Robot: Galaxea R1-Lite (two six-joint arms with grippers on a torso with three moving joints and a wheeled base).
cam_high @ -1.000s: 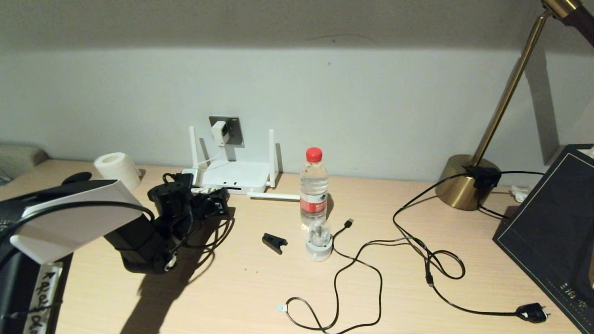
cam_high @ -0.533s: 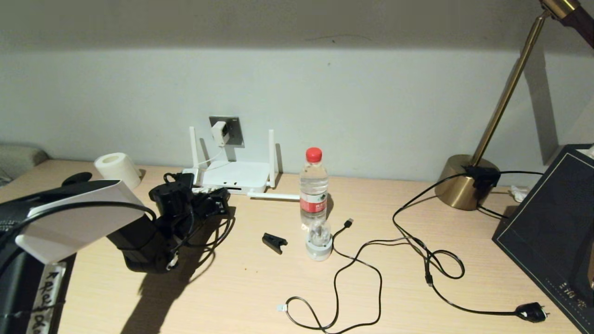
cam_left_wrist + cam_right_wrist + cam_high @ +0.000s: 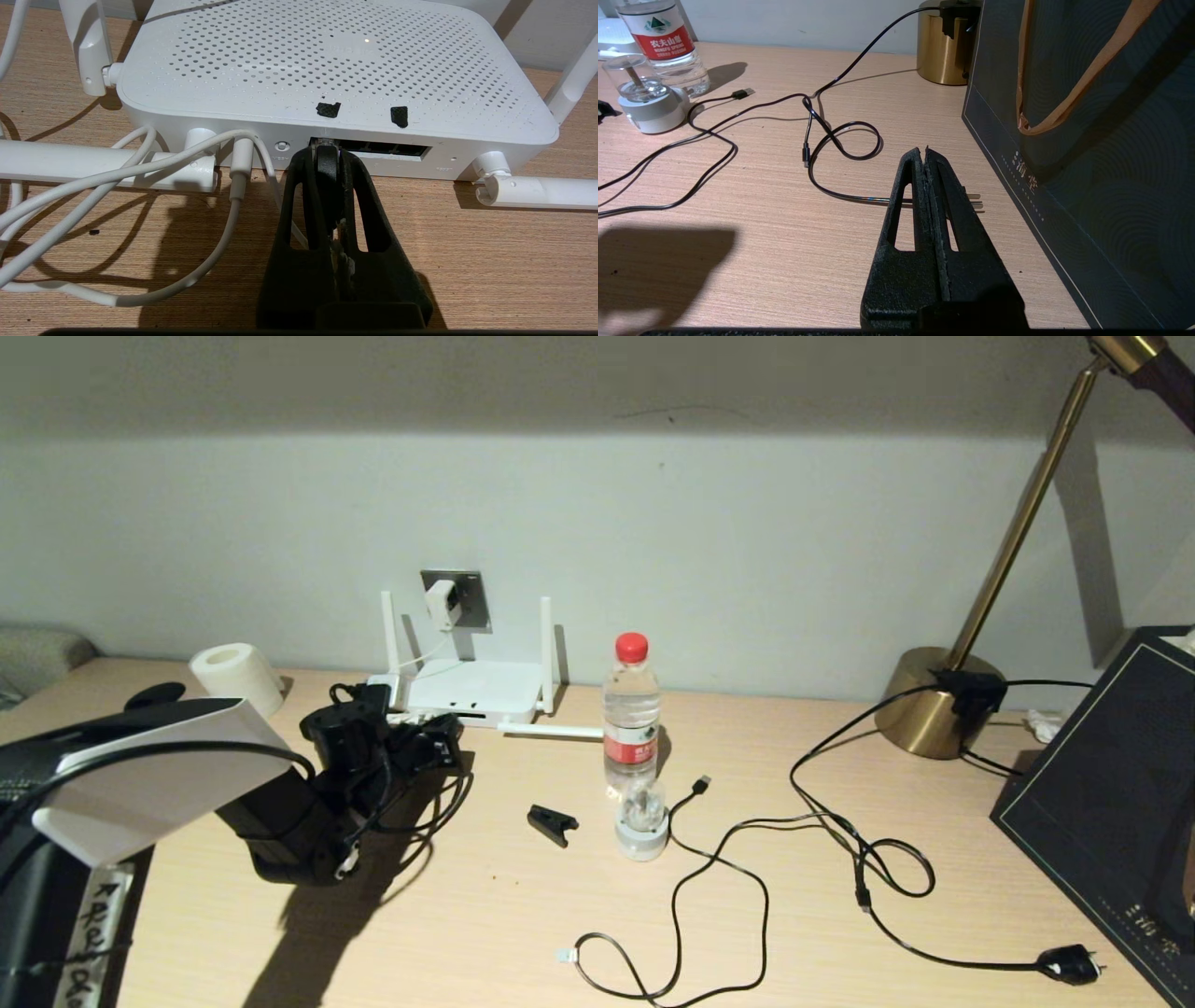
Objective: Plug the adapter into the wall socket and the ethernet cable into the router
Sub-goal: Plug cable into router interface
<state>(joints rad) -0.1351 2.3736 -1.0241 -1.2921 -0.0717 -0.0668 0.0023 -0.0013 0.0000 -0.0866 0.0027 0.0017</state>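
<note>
The ethernet cable (image 3: 326,161), a thin black lead with a clear clip connector, is pinched in the clenched jaws of the left gripper (image 3: 327,158), its tip right at the leftmost dark port on the near edge of the flat white router (image 3: 327,65); whether the connector is fully seated cannot be told. The router lies on the pale wooden counter (image 3: 523,896) against the wall, two white stick antennas upright and others lying flat; thin white cords (image 3: 140,168) loop beside its left corner. Above it the small white cube adapter (image 3: 441,602) sits in the square dark grey wall socket (image 3: 471,597), its white cord hanging down towards the router. The right gripper (image 3: 925,154) hovers low over the counter with its jaws pressed together on nothing, just beside a dark paper bag (image 3: 1087,140); a black lamp cord (image 3: 840,140) curls ahead of it. A clear water bottle with a red cap (image 3: 631,709) stands right of the router.
</note>
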